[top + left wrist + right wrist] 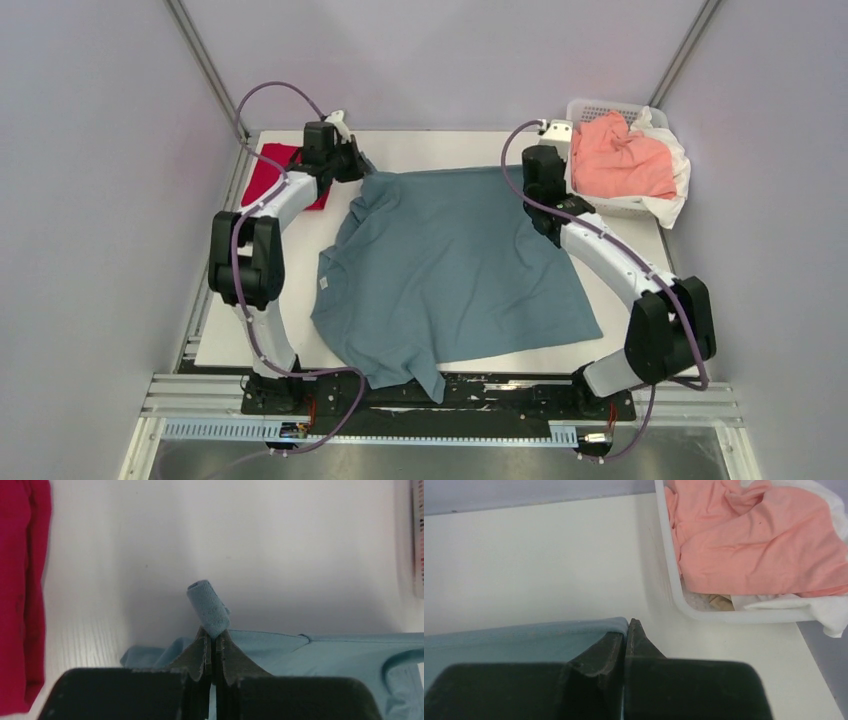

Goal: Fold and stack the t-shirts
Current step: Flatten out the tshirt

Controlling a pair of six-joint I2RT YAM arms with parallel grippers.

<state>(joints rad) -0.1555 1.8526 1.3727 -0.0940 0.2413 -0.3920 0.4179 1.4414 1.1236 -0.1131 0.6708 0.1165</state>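
A dusty teal-blue t-shirt (pixel 450 270) lies spread on the white table, its near part hanging over the front edge. My left gripper (pixel 357 165) is shut on the shirt's far left corner; a rolled bit of teal fabric (pixel 207 607) sticks out past the fingertips. My right gripper (pixel 535 190) is shut on the far right corner of the teal shirt (pixel 524 640). A folded bright red t-shirt (pixel 268 172) lies at the table's far left and also shows in the left wrist view (pixel 20 595). A salmon-pink t-shirt (pixel 620 160) lies crumpled in the basket.
A white perforated plastic basket (pixel 590 108) stands at the far right corner, with white cloth (pixel 672 205) draped over its side; its wall (pixel 669 575) is close to my right gripper. Grey walls enclose the table.
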